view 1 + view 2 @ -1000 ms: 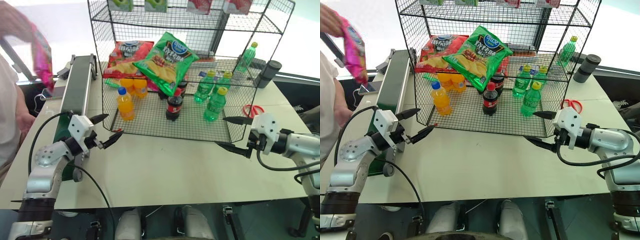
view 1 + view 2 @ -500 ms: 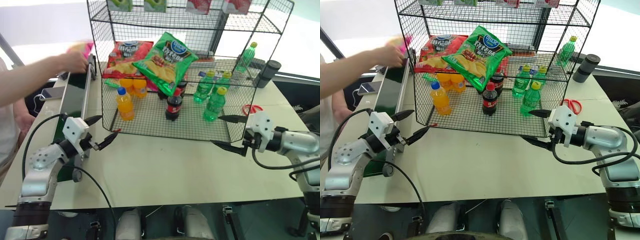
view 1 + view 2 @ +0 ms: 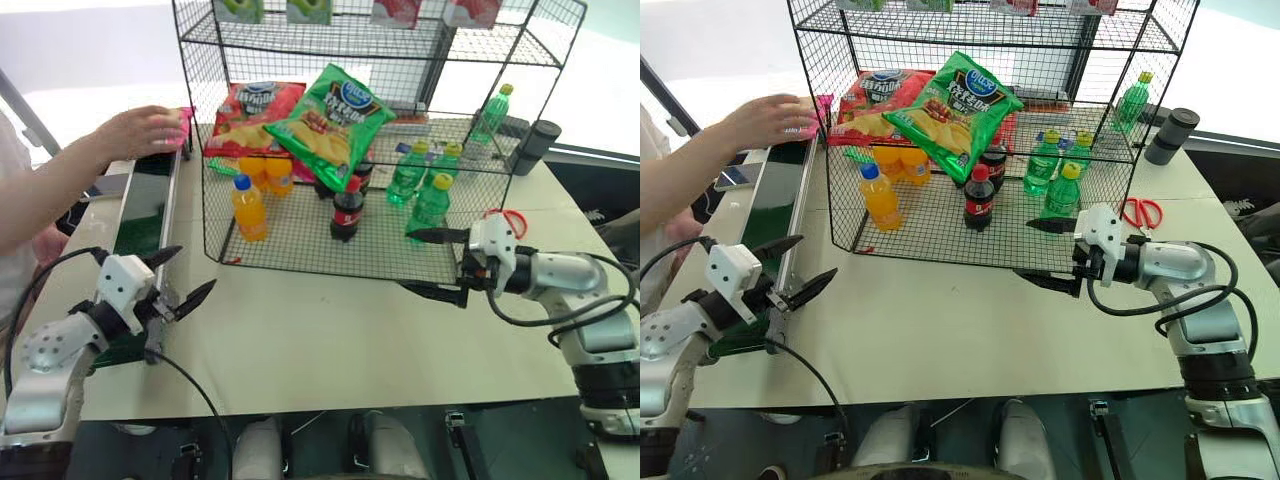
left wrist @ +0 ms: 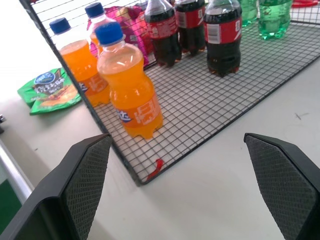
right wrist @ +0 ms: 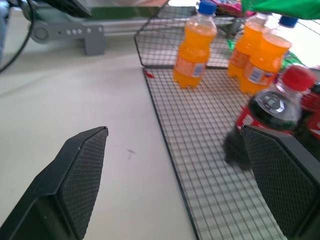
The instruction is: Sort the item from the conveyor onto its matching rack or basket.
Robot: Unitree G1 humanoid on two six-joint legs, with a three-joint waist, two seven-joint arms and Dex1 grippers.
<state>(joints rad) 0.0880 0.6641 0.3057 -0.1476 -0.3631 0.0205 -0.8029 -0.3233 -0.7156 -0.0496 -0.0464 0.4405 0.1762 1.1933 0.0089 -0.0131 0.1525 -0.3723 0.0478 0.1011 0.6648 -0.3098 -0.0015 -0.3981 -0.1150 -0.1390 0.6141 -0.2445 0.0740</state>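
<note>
Both grippers gape empty; pink crisp bag [image 3: 183, 127] lies far up the conveyor [image 3: 150, 195], nearer left gripper [image 3: 175, 279].

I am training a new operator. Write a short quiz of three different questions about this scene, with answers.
1. True or false: the left claw holds the pink crisp bag.
2. What presses the bag onto the conveyor? A) a person's hand B) the right claw C) nothing
3. Fill in: the green chip bag lies in the black wire ____.

Key: 1 false, both claws are open and empty; 2 A; 3 rack.
</note>
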